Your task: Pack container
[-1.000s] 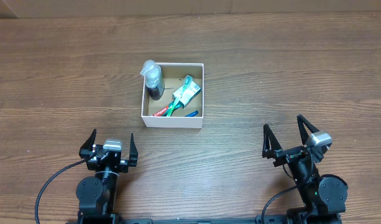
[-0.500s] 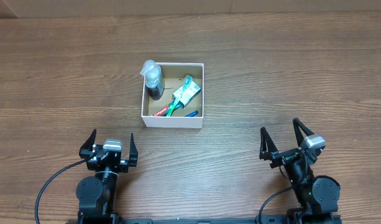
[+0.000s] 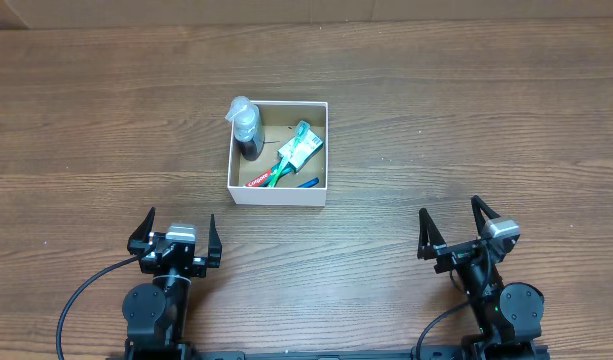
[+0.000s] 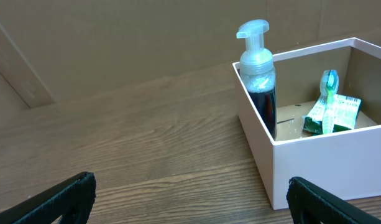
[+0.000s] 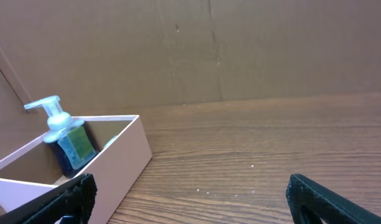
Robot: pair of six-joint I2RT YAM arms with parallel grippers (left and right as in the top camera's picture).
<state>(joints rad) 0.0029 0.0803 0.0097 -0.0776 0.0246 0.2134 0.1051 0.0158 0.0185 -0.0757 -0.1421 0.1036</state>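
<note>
The container (image 3: 278,194), a square white box with a brown floor, sits mid-table. Inside stand a pump bottle (image 3: 246,126) with dark liquid, a green-and-white packet (image 3: 300,146), a green toothbrush (image 3: 282,168), a red toothpaste tube (image 3: 258,181) and a blue item (image 3: 308,182). The box also shows in the left wrist view (image 4: 330,168) with the bottle (image 4: 257,74), and in the right wrist view (image 5: 115,168). My left gripper (image 3: 179,231) is open and empty near the front edge, left of the box. My right gripper (image 3: 460,226) is open and empty at the front right.
A brown cardboard wall (image 5: 209,50) stands behind the wooden table (image 3: 466,110). Black cables (image 3: 86,300) run from the left arm's base at the front.
The right arm has drawn back slightly toward the front edge and shifted a little left. The left arm and the box contents have not moved.
</note>
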